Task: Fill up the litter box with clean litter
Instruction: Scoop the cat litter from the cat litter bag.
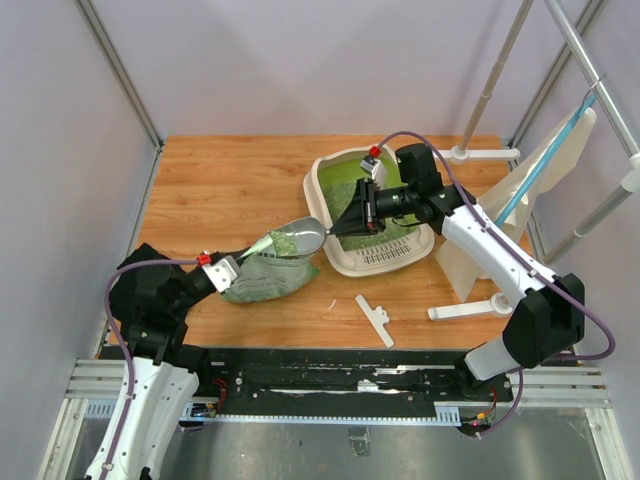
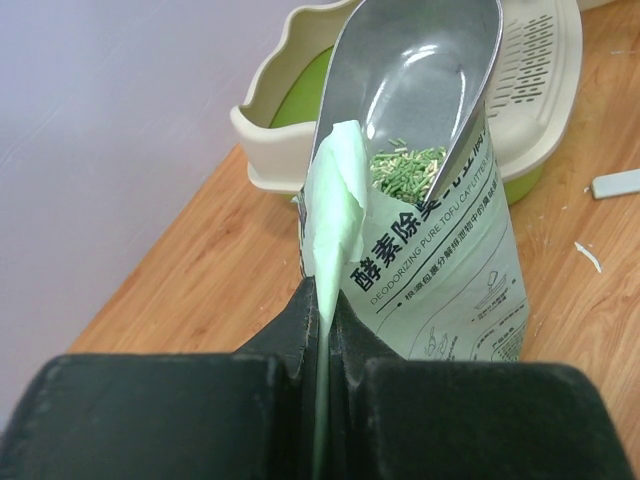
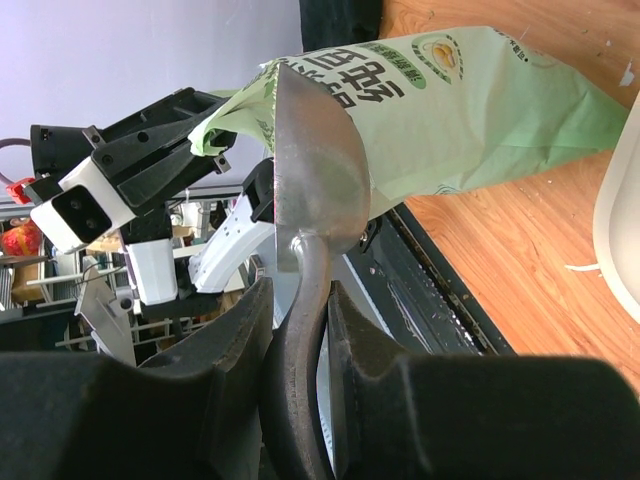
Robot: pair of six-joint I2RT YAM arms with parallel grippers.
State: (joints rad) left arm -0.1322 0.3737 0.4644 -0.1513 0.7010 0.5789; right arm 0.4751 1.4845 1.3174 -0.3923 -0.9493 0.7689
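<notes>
My right hand (image 3: 300, 300) clamps the metal scoop (image 1: 300, 238) by its handle, bowl at the litter bag (image 1: 265, 278) mouth beside clean litter (image 2: 405, 168). My left hand (image 2: 322, 310) pinches the bag lip. The litter box (image 1: 345, 262) lies to the scoop's right, under my right arm.

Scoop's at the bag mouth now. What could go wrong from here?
The left gripper pinches only a thin fold of the bag; it may slip and the mouth collapse. The scoop, held by the right gripper, carries few granules of clean litter, which may spill before reaching the litter box.
</notes>
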